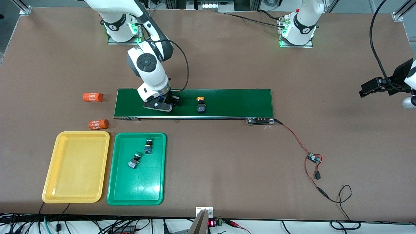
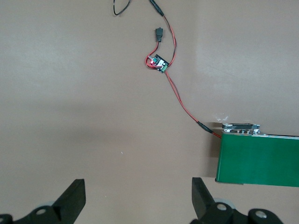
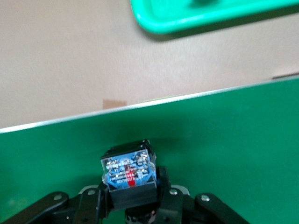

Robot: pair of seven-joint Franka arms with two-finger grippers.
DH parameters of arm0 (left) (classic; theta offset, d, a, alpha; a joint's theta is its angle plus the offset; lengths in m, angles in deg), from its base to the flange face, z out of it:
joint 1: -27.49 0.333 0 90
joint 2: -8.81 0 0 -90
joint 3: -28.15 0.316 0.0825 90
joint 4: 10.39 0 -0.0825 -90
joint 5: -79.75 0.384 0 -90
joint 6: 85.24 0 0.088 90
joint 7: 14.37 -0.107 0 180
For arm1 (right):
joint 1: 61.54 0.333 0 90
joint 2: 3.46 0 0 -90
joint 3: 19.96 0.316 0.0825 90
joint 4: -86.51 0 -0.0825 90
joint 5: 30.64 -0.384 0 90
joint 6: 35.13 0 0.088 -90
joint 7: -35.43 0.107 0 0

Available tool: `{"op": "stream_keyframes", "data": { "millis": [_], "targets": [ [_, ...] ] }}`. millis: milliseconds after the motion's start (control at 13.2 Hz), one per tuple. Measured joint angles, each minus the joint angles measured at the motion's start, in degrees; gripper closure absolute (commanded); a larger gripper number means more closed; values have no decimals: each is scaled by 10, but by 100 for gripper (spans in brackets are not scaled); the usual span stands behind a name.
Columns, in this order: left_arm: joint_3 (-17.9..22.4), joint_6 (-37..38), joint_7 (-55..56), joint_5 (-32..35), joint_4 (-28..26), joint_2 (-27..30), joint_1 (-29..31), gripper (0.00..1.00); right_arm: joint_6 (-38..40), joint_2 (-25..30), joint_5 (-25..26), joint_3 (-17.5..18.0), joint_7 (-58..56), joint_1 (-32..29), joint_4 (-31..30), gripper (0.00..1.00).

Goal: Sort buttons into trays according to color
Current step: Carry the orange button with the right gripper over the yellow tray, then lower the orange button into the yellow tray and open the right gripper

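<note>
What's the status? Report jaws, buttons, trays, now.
Right gripper down on the long dark green conveyor belt, jaws shut on a black-and-blue button. Left gripper waits open over bare table. Yellow-capped button on belt; two buttons in green plastic tray.

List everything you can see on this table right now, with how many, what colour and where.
Conveyor belt: one, dark green, mid-table.
Push-button switch: one, yellow cap, black-and-blue body, on the belt.
Second push-button switch: one, black-and-blue body, cap hidden, in the right gripper.
Green plastic tray: one, nearer the camera than the belt.
Green-capped switches: two, in the green tray.
Yellow plastic tray: one, beside the green tray.
Orange cylinders: two, white print, near the belt's end.
Circuit board: one, red-wired to the belt.
Right gripper: shut on that switch, on the belt.
Left gripper: open, waiting over bare table.
</note>
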Motion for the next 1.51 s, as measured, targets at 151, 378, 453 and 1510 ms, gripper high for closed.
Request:
{"op": "stream_keyframes", "data": {
  "millis": [151, 378, 453, 1510],
  "targets": [
    [0, 0, 0, 0, 0, 0, 0, 0, 38, 13, 1, -2, -19, -18, 25, 100],
    [0, 0, 0, 0, -1, 0, 0, 0, 128, 25, 1, -4, -117, -66, 92, 100],
    [1, 0, 0, 0, -1, 0, 0, 0, 141, 23, 1, -6, -161, -91, 110, 100],
    [2, 0, 0, 0, -3, 0, 0, 0, 77, -148, 0, -8, -545, -370, 218, 98]
  ]
}}
